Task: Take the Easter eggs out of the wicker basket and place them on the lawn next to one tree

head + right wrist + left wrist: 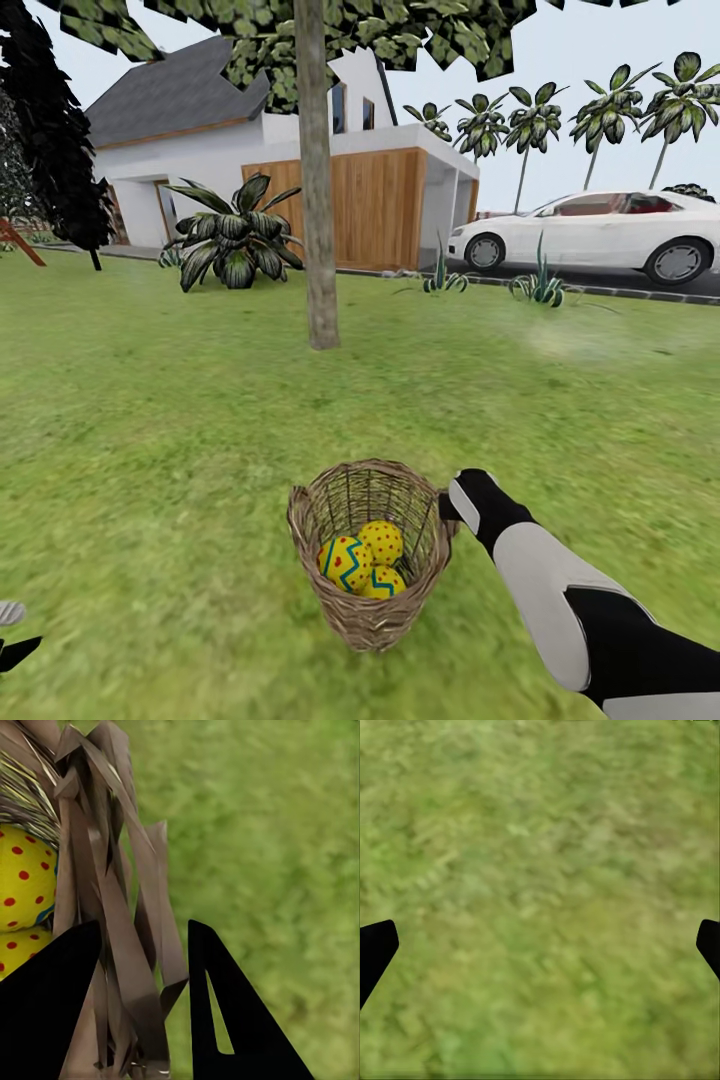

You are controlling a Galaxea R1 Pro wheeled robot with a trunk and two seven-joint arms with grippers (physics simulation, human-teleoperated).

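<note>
Right gripper (142, 1009) is seen closest in the right wrist view: the basket wall is straddled by the two black fingers (45, 1012), one inside, one outside, and the braided rim of the wicker basket (368, 553) is pinched between them, so the jaws are clamped on the rim. In the head view the right arm (560, 600) is run in from lower right to the basket's right rim. The basket is seen tilted, mouth turned up and toward the camera, on or just above the lawn (150, 420); contact cannot be told. Three Easter eggs (362, 565) are held inside, bunched and touching; their long axes cannot be told. Left gripper (540, 945) is spread wide over bare grass, nothing gripped. The tree (316, 180) is stood well behind the basket, upright.
</note>
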